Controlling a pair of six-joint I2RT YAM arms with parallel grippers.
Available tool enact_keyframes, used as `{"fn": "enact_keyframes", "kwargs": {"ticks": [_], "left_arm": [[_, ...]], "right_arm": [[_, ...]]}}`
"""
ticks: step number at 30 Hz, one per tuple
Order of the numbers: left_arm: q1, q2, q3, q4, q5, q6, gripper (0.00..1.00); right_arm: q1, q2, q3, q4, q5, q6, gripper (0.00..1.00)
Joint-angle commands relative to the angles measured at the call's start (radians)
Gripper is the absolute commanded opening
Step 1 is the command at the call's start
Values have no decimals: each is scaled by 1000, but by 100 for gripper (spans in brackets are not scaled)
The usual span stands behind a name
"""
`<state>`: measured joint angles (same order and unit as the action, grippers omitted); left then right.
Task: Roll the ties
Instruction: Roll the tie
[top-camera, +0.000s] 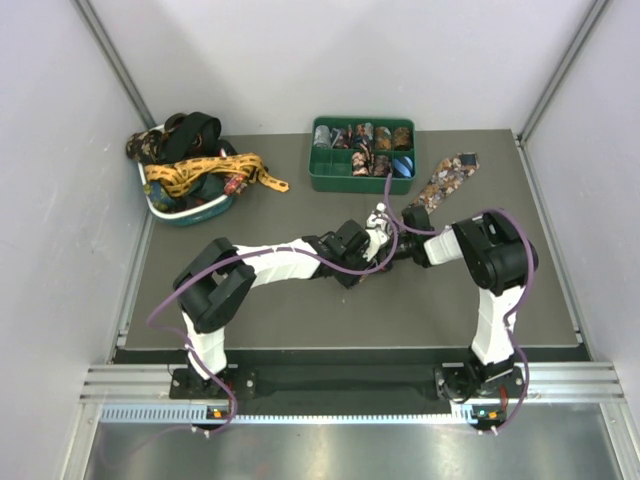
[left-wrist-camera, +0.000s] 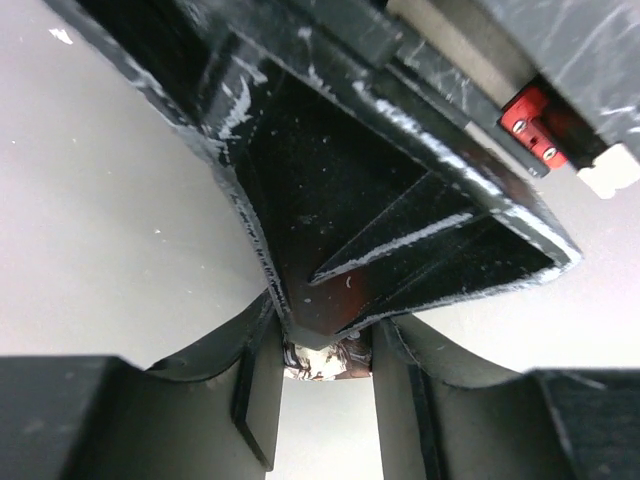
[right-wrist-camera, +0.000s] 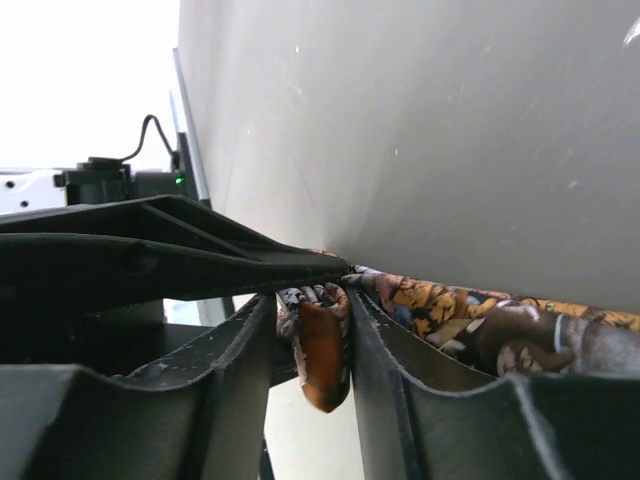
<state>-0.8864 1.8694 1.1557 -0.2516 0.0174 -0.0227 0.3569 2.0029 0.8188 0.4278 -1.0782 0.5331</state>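
A brown-floral tie (top-camera: 448, 178) lies as a loose strip on the grey table, running from the far right toward the centre. Both grippers meet at its near end. My right gripper (top-camera: 397, 230) is opening around a folded bit of the tie (right-wrist-camera: 322, 350), which sits between its fingers (right-wrist-camera: 385, 340); the rest trails off right (right-wrist-camera: 470, 315). My left gripper (top-camera: 376, 241) faces it from the left. A small patch of the tie (left-wrist-camera: 322, 362) spans the gap at its fingertips (left-wrist-camera: 395, 390). The right gripper's finger fills the view above that patch.
A green divided tray (top-camera: 320, 182) at the back centre holds several small rolled ties (top-camera: 365, 140). A white and teal basket (top-camera: 195, 216) at the back left holds a pile of loose ties, with a gold-yellow one (top-camera: 250, 168) hanging over its rim. Purple cables loop along both arms.
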Motion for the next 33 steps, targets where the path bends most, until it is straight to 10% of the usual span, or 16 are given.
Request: {"fn": "enact_keyframes", "kwargs": {"ticks": [1, 20, 29, 33], "left_arm": [[1, 45, -33, -71, -47, -17, 37], [-3, 70, -8, -136, -50, -32, 34], [-3, 120, 105, -307, -22, -72, 33], [-5, 161, 173, -409, 13, -94, 33]], "right_arm": [[-7, -42, -17, -54, 75, -85, 40], [-93, -292, -135, -81, 261, -99, 48], [-138, -746, -398, -101, 544, -111, 48], [23, -1075, -487, -193, 784, -166, 47]]}}
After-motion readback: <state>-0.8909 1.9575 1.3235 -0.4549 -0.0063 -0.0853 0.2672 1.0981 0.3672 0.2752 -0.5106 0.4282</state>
